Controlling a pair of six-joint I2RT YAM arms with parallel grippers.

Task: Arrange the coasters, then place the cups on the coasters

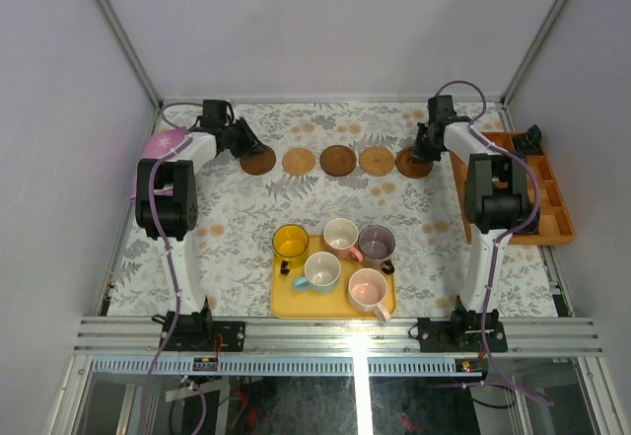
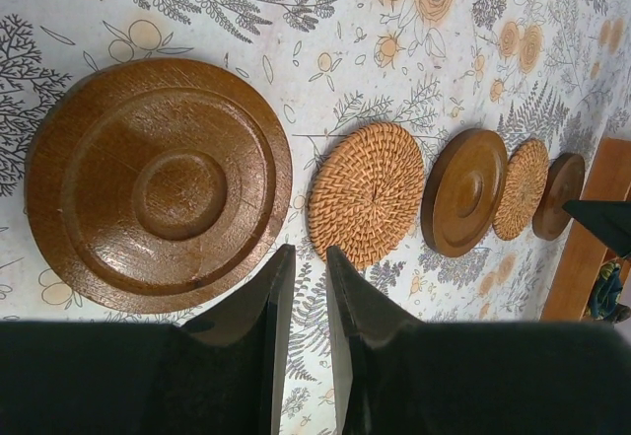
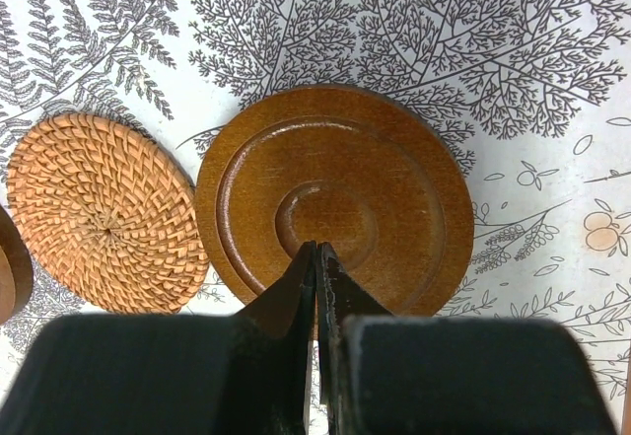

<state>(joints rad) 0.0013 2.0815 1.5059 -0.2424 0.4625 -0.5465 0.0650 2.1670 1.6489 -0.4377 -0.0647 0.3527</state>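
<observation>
Five coasters lie in a row across the far side of the table: dark brown (image 1: 258, 162), tan woven (image 1: 299, 161), dark brown (image 1: 337, 160), tan woven (image 1: 376, 161), dark brown (image 1: 414, 164). My left gripper (image 2: 308, 250) hovers beside the leftmost brown coaster (image 2: 158, 183) and the tan one (image 2: 367, 195), slightly open, with only tablecloth in the gap. My right gripper (image 3: 315, 246) is shut, its tips over the middle of the rightmost brown coaster (image 3: 335, 198). The cups stand on the yellow tray (image 1: 281, 302): yellow (image 1: 290, 242), pink (image 1: 341, 235), purple-grey (image 1: 376, 243), light blue (image 1: 321, 271), pink (image 1: 368, 287).
An orange compartment tray (image 1: 552, 198) sits along the right edge, close to the right arm. A pink object (image 1: 163, 144) lies at the far left by the left arm. White walls close in the table on three sides.
</observation>
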